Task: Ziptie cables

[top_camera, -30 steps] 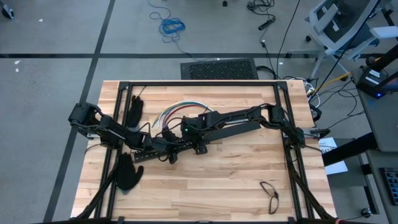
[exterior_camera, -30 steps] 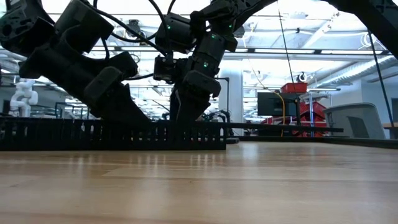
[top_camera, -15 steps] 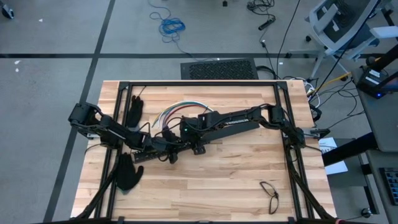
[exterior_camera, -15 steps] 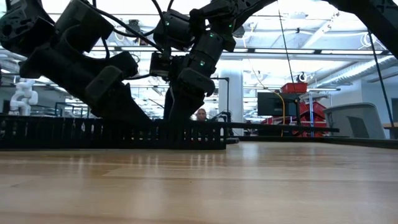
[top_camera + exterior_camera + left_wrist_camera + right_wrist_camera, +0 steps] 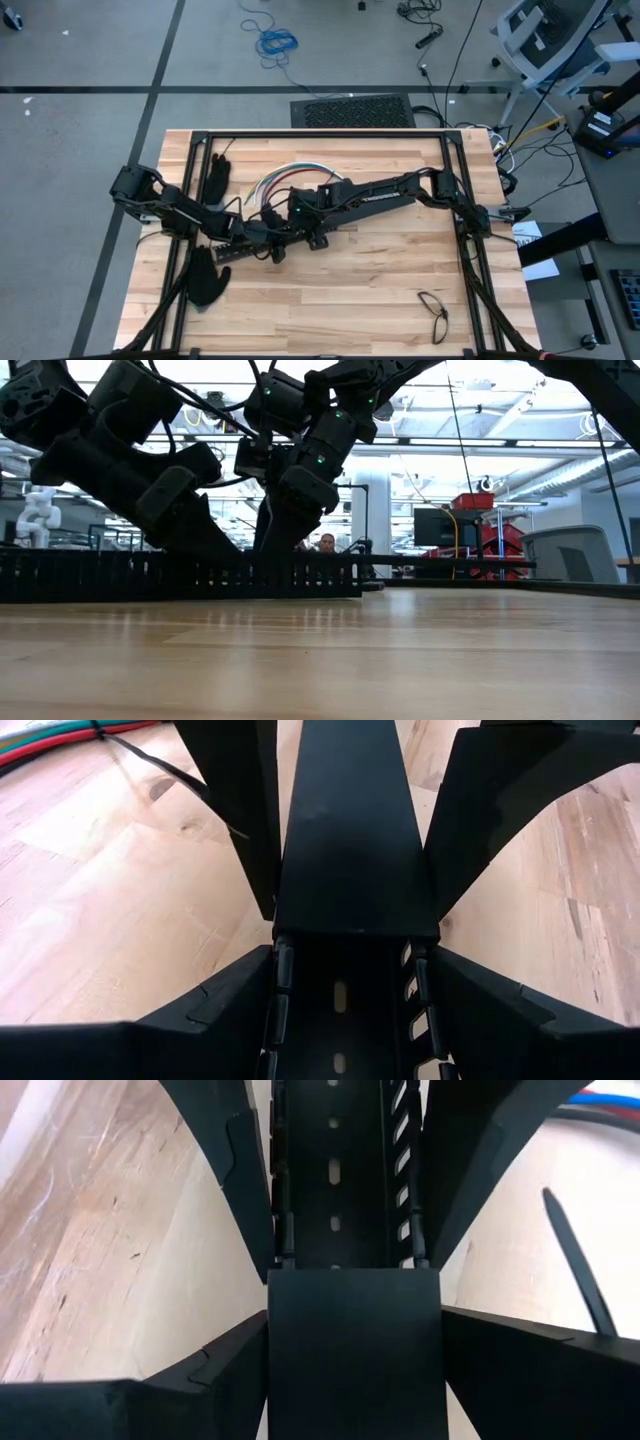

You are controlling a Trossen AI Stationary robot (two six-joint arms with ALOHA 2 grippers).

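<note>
1. In the high view the cables [image 5: 285,178] run under the right arm [image 5: 385,190] — only their curved loop shows.
2. Both gripper tips are hidden there beneath the arms' own bodies, near the slotted bar [image 5: 262,245].
3. The left wrist view cuts the cables [image 5: 60,735] off at the picture's corner; the bar's cover [image 5: 350,840] hides the table beneath it.
4. The right wrist view shows only one end of a ziptie [image 5: 575,1265] — the rest passes behind a finger [image 5: 560,1370].
5. In the low view the slotted bar [image 5: 180,575] blocks everything lying behind it.
6. A person [image 5: 325,543] beyond the table is mostly hidden.
</note>
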